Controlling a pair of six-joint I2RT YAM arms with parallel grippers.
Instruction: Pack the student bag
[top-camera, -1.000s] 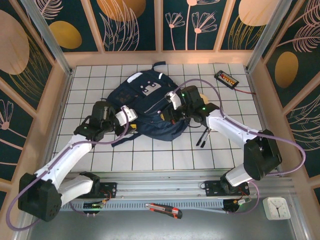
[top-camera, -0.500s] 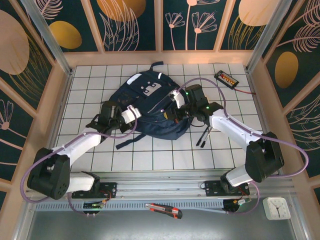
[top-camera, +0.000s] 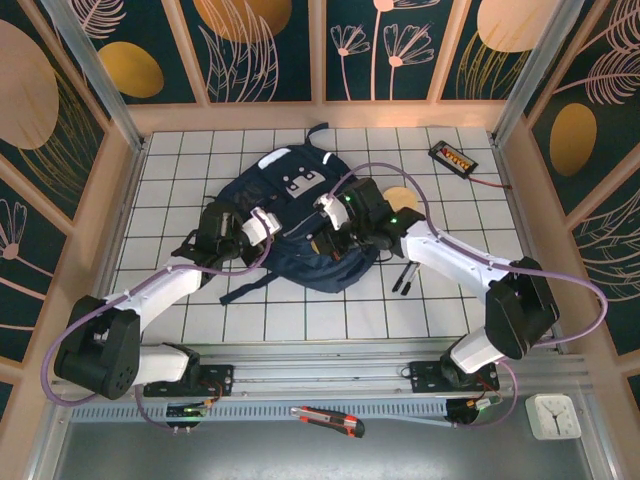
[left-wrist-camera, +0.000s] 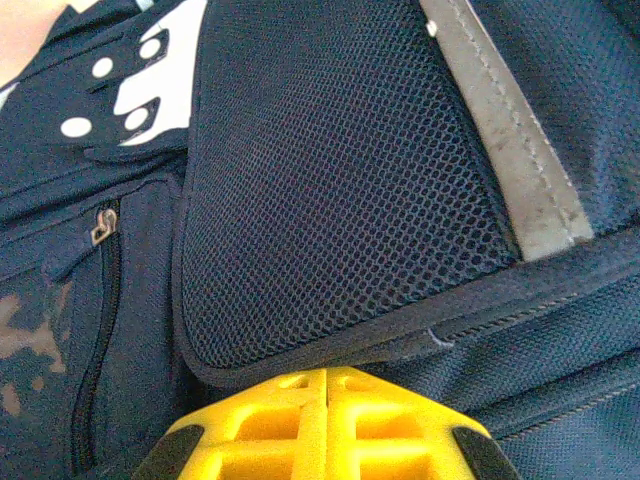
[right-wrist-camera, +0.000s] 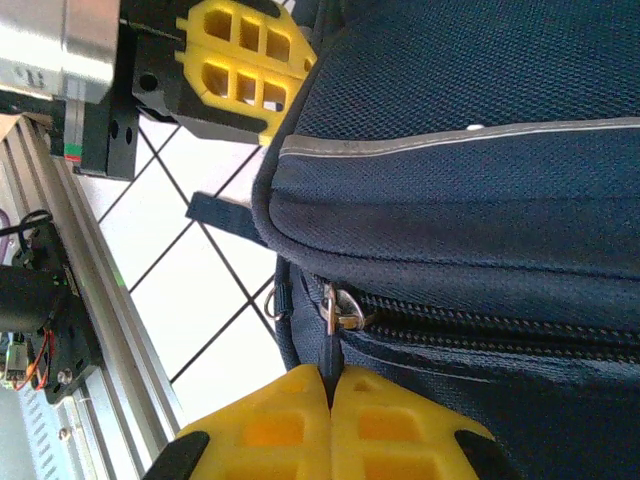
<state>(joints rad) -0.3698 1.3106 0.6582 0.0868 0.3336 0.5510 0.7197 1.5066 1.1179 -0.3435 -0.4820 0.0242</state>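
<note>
- Top view: the student bag (top-camera: 295, 195) lies mid-counter (top-camera: 440, 300), nearer the far edge. The left end effector (top-camera: 272, 225) and right end effector (top-camera: 322, 225) both touch its near side.
- Left wrist: the left end effector (left-wrist-camera: 328, 375) is closed, its tips against the bag's mesh-pocket seam.
- Right wrist: the right end effector (right-wrist-camera: 330, 378) is clamped on the bag's zip tab (right-wrist-camera: 329, 348).

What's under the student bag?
The white tiled table, with a black strap trailing out at the near edge. Anything else beneath the student bag is hidden by its fabric.
</note>
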